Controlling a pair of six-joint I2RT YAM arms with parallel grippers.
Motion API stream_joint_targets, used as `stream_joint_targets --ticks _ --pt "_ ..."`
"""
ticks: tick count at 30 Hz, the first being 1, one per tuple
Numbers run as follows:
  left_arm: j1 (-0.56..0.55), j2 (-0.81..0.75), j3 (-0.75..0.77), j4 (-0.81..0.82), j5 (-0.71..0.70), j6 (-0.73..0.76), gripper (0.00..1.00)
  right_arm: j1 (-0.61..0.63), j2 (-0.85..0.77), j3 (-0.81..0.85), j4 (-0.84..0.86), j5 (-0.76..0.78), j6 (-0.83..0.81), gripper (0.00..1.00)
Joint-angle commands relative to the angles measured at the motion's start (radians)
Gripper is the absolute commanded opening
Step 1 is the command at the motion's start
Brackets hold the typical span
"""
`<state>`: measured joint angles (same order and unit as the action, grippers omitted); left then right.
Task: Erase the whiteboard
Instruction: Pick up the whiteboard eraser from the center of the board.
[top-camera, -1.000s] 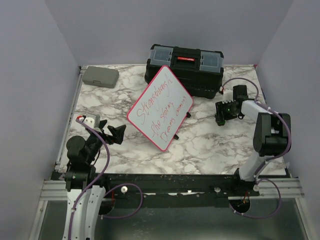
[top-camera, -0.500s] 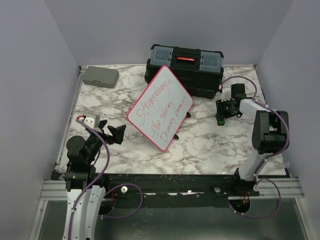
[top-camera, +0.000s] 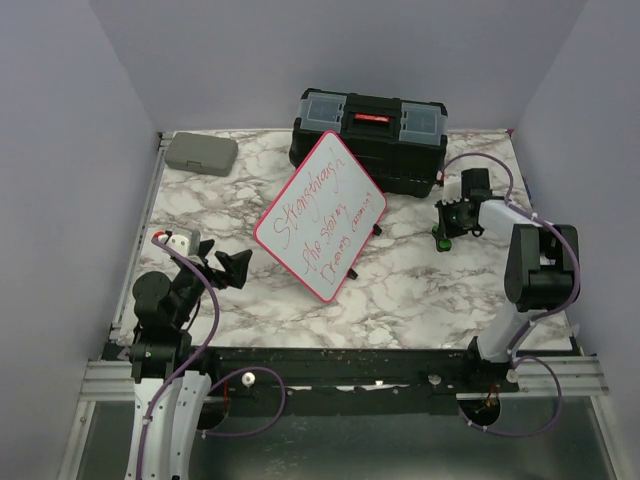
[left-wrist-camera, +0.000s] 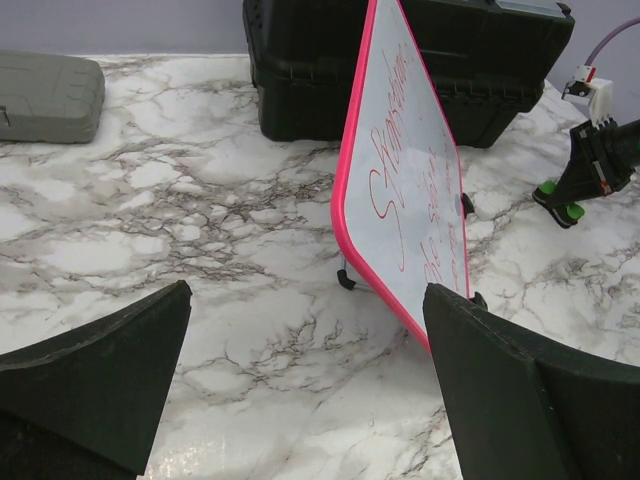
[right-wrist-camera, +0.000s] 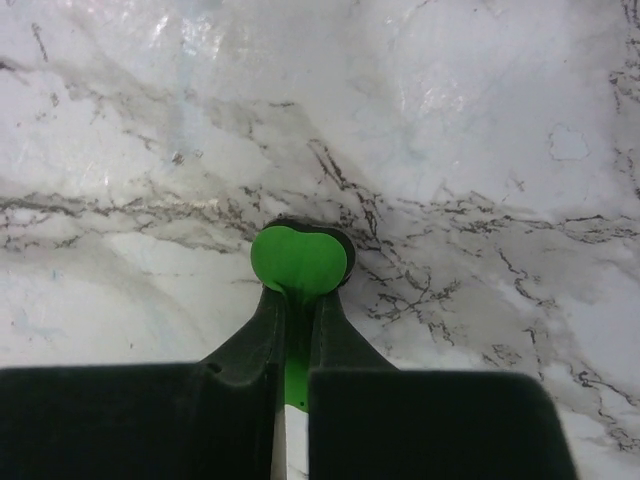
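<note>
Whiteboard (top-camera: 320, 215): near the middle of the desk (top-camera: 420, 290), propped up on small black feet and tilted back, written face toward the near edge; thin red-pink frame; it sits cornerwise, like a diamond in the top view
Writing on board: red cursive in three slanted lines, covering most of the face; the middle line looks like "the storm" and the last begins like "Dreams"; first line and the small last word not legible
Board vs toolbox: the board's far corner lies over the front of the black toolbox (top-camera: 370, 135) in the top view; cannot tell whether they touch
Toolbox: at the far edge of the desk, black, two clear-lidded compartments on top with a red part between them; no brand readable
Grey case (top-camera: 201, 153): far left corner of the desk, lying flat, closed, no label visible
Left hand (top-camera: 232, 268): jaws spread wide, holding nothing, high over the near left of the desk, aimed at the board, well apart from it
Right hand (right-wrist-camera: 298, 300): right of the board, pointing down at the desk, jaws pinched together on a small green object (right-wrist-camera: 298, 262)
Green object: rounded green top with a dark edge under it, at the desk surface; no marking to read
</note>
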<state>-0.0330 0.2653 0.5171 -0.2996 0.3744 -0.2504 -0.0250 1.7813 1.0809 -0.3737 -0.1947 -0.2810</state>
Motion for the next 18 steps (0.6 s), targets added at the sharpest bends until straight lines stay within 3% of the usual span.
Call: stream_joint_targets --ticks 1,13,18 --pt "-0.004 -0.006 0.014 0.001 -0.02 0.013 0.99 0.007 -0.094 -0.043 -0.005 -0.054 -0.009 0.01" --pt "-0.007 0.003 0.089 -0.073 0.019 -0.12 0.99 0.007 -0.363 -0.145 -0.038 -0.472 -0.084 0.01" --pt "-0.007 0.08 0.173 -0.123 0.071 -0.159 0.99 0.007 -0.434 -0.169 -0.019 -0.599 -0.088 0.01"
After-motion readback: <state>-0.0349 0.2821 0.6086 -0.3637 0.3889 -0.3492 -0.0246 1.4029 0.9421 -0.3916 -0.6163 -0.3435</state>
